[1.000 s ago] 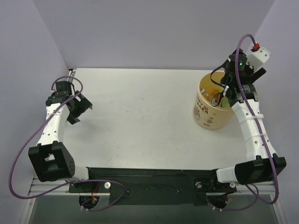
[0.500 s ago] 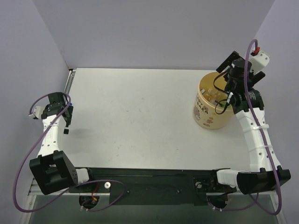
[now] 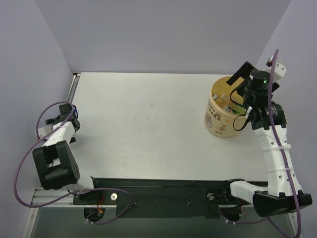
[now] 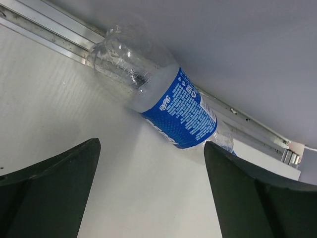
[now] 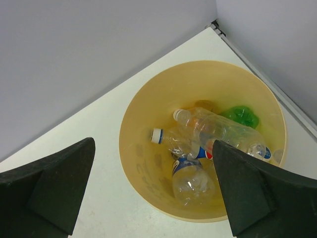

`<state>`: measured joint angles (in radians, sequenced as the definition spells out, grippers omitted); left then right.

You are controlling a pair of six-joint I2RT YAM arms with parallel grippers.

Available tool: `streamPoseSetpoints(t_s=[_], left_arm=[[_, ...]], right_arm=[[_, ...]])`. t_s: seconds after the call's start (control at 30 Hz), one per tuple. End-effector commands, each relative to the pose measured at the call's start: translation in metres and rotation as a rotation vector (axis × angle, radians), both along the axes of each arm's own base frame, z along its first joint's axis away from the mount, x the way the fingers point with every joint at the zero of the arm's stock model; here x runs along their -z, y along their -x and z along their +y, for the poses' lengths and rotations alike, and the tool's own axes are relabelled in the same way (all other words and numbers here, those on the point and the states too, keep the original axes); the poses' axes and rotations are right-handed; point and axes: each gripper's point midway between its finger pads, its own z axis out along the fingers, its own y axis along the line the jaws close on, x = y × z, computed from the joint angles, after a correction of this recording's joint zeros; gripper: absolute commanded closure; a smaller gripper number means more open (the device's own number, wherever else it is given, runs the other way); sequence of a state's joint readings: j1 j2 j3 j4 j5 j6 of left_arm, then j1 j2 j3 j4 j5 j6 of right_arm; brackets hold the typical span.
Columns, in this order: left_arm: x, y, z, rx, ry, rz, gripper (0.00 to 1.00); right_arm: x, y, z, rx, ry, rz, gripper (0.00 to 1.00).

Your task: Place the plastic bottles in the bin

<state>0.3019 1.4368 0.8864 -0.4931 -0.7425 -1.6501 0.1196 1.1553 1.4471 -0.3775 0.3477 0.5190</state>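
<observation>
Where pale lilac walls (image 3: pixel 163 34) enclose a white surface (image 3: pixel 148 124), a tan cartoon-printed bin (image 3: pixel 218 130) stands at three o'clock, holding clear bottles (image 5: pixel 223 131) and a green one (image 5: pixel 241 115). At nine o'clock another clear bottle (image 4: pixel 163 94), blue-labelled, lies against the metal edge rail (image 4: pixel 49 25). The left hand (image 4: pixel 151 148), spread wide and empty, faces it; the right hand (image 5: pixel 148 163), equally wide, hangs above the bin.
</observation>
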Motion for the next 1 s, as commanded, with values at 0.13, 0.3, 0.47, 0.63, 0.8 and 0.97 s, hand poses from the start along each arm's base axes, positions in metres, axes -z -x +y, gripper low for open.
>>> streamPoseSetpoints(t_s=[0.13,0.3,0.47,0.63,0.8,0.97], left_arm=[[0.005,-0.042,0.014,-0.144,-0.055,-0.234,0.03],[0.017,-0.050,0.018,-0.191,-0.065,-0.284,0.03],[0.031,-0.059,0.022,-0.195,-0.064,-0.260,0.03],[0.040,-0.059,0.026,-0.191,-0.084,-0.260,0.03],[0.055,-0.050,0.032,-0.232,-0.046,-0.258,0.04],[0.061,-0.048,0.036,-0.240,-0.043,-0.260,0.06]], right_arm=[[-0.011,0.007,0.011,-0.050,-0.022,-0.002,0.00],[-0.008,0.007,0.008,-0.043,-0.007,0.019,0.00],[-0.003,0.000,0.011,-0.054,-0.003,0.045,0.00],[0.004,-0.003,0.011,-0.057,0.002,0.067,0.00],[0.012,-0.006,0.013,-0.062,0.001,0.088,0.00],[0.018,-0.010,0.016,-0.075,-0.004,0.105,0.00]])
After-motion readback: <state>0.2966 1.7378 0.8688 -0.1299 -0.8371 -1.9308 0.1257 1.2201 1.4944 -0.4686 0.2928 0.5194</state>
